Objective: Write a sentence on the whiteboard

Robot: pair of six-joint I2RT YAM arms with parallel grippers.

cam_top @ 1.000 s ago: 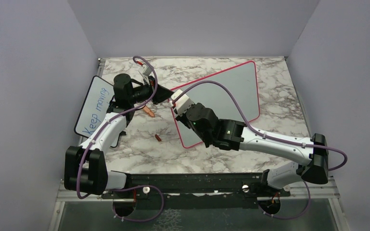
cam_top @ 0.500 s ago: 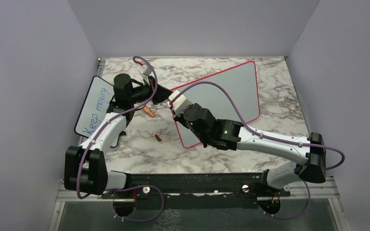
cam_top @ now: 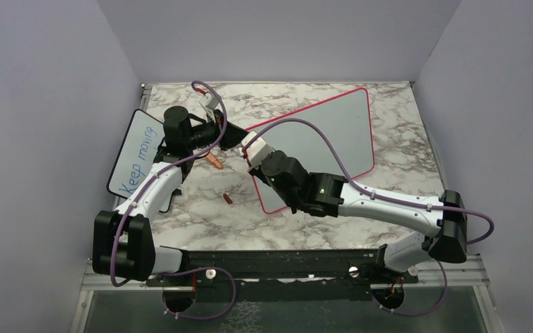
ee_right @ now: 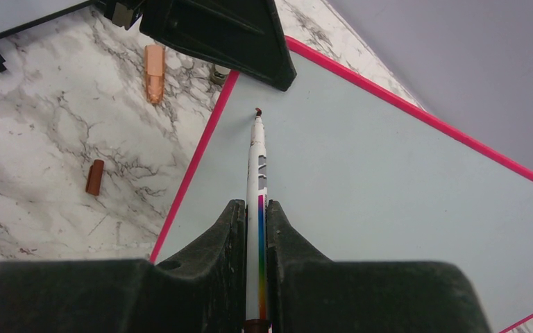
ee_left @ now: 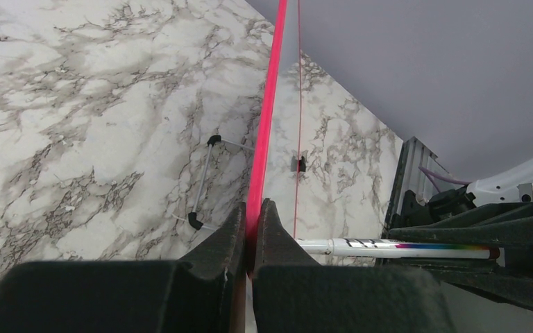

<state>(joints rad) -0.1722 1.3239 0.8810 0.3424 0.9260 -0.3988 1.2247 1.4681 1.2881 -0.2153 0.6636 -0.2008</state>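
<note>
Mid-frame from above, the left gripper [ee_left: 253, 208] is pinching the blank whiteboard [cam_top: 326, 132] by its pink edge while the right gripper [ee_right: 255, 206] is clamping a marker [ee_right: 257, 159] at its corner, risking shoving the whiteboard loose by pressing hard.

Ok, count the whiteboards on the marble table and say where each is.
2. The large pink-framed whiteboard stands mid-table, its left edge clamped in the left gripper. The smaller black-framed board with blue handwriting sits at the table's left edge, beside the left arm. No others visible.

You see the left fingers [ee_left: 230, 239] clamped on the pink edge of the whiteboard [ee_left: 267, 104], a white marker [ee_left: 388, 246] just to their right, marble counter [ee_left: 97, 125] beyond.
</note>
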